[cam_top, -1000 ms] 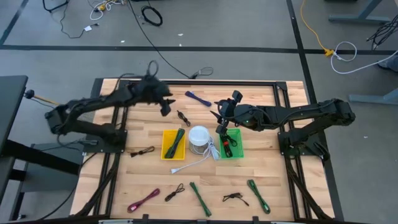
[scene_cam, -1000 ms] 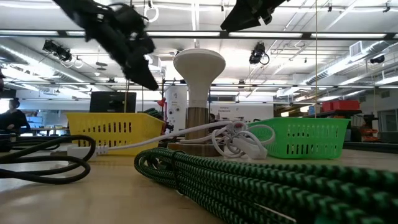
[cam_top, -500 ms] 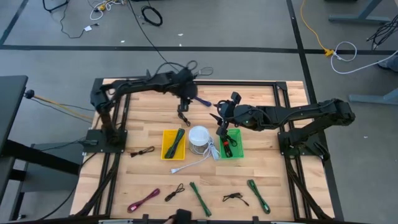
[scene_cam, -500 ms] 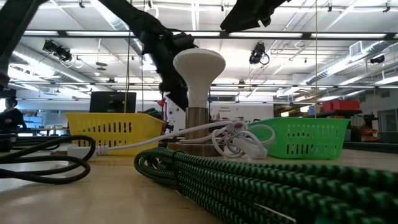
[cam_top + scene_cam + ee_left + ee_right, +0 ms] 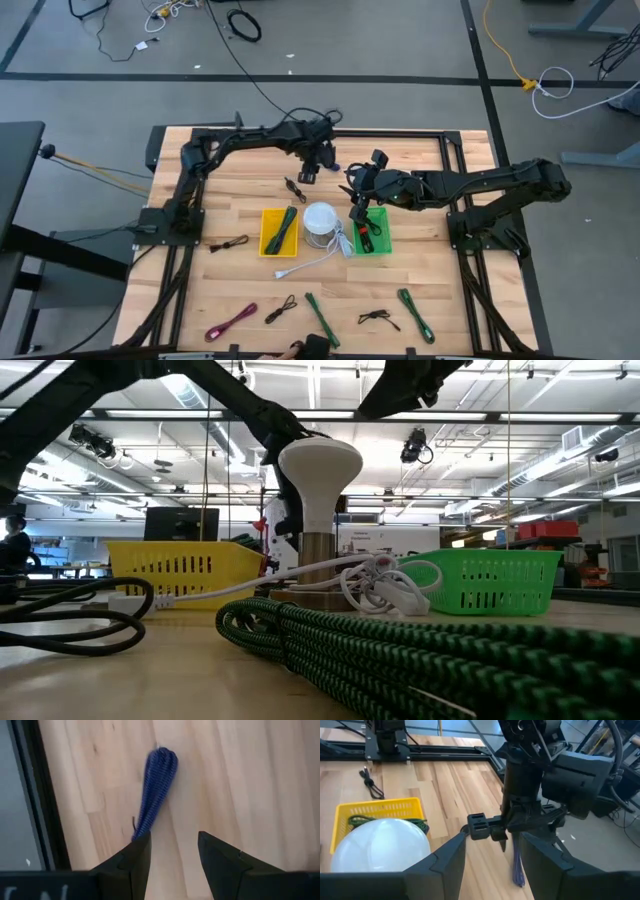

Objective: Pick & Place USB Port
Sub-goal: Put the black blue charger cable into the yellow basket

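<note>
A blue braided USB cable bundle (image 5: 156, 790) lies flat on the wooden table near its far edge, also seen in the right wrist view (image 5: 516, 867). My left gripper (image 5: 172, 852) hangs just above it, pointing steeply down, open. One end of the bundle shows right in front of one fingertip (image 5: 137, 851). In the high view my left gripper (image 5: 310, 170) covers most of the cable. My right gripper (image 5: 355, 200) is open and holds nothing, raised over the green basket (image 5: 380, 240).
A white domed stand (image 5: 320, 220) with a white cable sits mid-table between a yellow basket (image 5: 268, 238) holding a green cable and the green basket. A black cable (image 5: 293, 188) lies near my left gripper. Several more bundled cables lie along the near side (image 5: 322, 318).
My left arm has swung from the table's far left toward the right along the far edge and come down, its wrist rolling, until the gripper hangs over the blue cable. Its fingers have stayed apart.
</note>
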Controlling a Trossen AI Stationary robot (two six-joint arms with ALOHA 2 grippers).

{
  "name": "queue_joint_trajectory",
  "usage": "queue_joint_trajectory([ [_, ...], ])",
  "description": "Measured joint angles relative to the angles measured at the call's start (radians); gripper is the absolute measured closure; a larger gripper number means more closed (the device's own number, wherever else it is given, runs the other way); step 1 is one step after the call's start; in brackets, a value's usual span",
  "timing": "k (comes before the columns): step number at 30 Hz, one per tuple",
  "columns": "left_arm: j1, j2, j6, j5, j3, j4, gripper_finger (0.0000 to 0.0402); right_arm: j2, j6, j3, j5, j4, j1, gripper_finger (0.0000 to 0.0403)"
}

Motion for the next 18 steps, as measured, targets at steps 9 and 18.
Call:
queue_joint_trajectory([
  [9,0.004,0.025,0.014,0.064,0.013,0.038,0.0232,0.0,0.014,0.0,0.0,-0.027,0.0,0.0214],
  [18,0.0,0.025,-0.063,0.192,0.013,0.086,0.0232,0.0,0.02,0.0,-0.007,-0.031,0.0,0.0214],
])
